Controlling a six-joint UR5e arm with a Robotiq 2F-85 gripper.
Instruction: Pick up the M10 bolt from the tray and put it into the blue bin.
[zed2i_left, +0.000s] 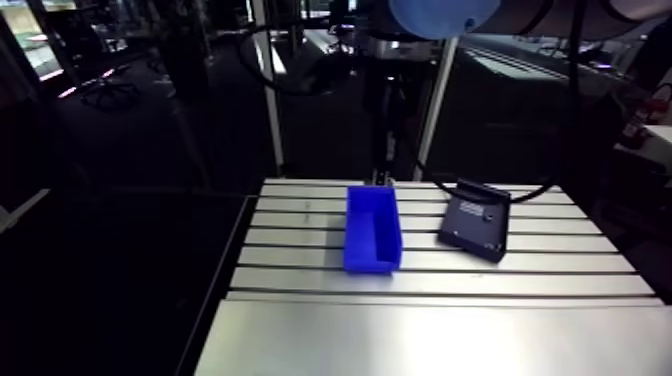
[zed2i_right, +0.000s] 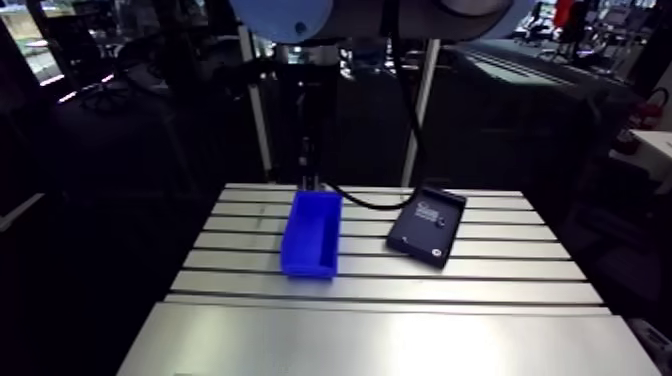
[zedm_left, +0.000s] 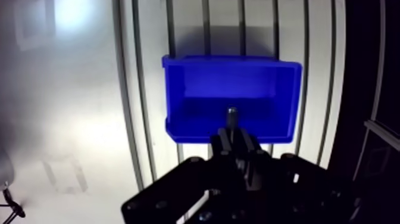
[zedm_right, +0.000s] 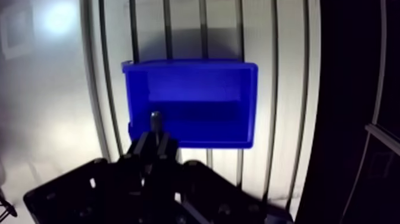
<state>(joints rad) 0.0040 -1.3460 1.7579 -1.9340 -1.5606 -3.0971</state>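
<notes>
In the wrist view my gripper (zedm_left: 233, 136) is shut on the M10 bolt (zedm_left: 231, 117). The bolt's grey end sticks out past the fingertips. It hangs over the near part of the blue bin (zedm_left: 232, 80), above the bin's floor and just inside its near wall. Nothing else shows inside the bin. In the arm view the same blue bin (zed2i_left: 370, 262) stands on the slotted table, with the black tray (zed2i_left: 475, 222) to its right. I make out no bolt on the tray.
The slotted aluminium table (zed2i_left: 430, 330) stretches wide in front of the bin and the tray. Its left edge (zed2i_left: 222, 300) drops off into a dark area. A white upright post (zed2i_left: 437, 110) stands behind the tray.
</notes>
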